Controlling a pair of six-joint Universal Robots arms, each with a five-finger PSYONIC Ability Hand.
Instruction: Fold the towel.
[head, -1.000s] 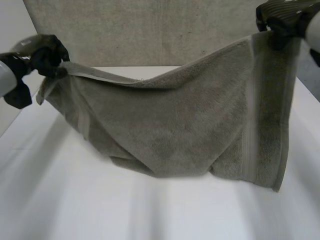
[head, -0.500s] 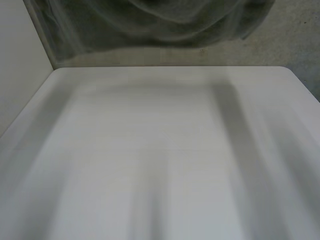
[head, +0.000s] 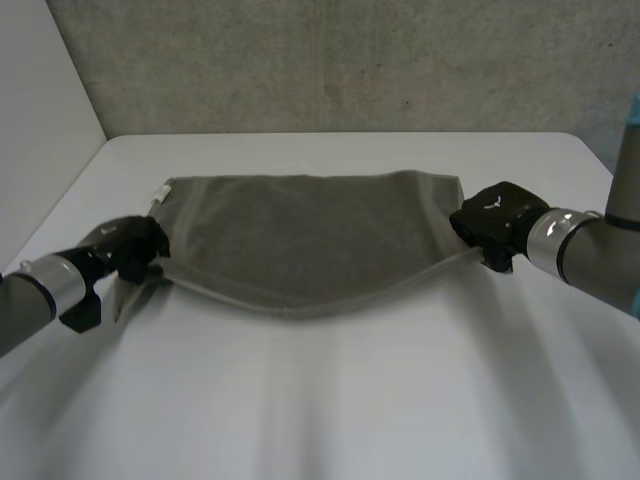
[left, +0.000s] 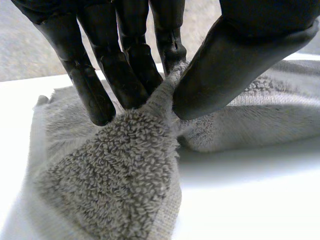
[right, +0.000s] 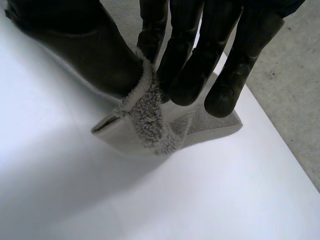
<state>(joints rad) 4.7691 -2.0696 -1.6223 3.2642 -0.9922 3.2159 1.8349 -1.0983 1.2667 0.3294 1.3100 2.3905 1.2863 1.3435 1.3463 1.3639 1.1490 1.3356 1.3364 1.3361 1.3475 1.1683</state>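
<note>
A grey-green towel (head: 305, 235) lies spread across the middle of the white table (head: 330, 400), its near edge sagging in a curve between the two hands. My left hand (head: 128, 248) pinches the towel's near left corner (left: 160, 107) between thumb and fingers. On the other side, my right hand (head: 492, 222) pinches the near right corner (right: 145, 107) the same way, well above the tabletop. The far edge of the towel rests flat on the table.
A small white tag (head: 159, 196) sticks out at the towel's far left corner. Beyond the table's far edge stands a grey concrete wall. Bare tabletop stretches in front of the towel.
A second ago the towel hung in the air between raised hands. Both hands have come down and forward, and the towel now lies spread on the table, corners still pinched.
</note>
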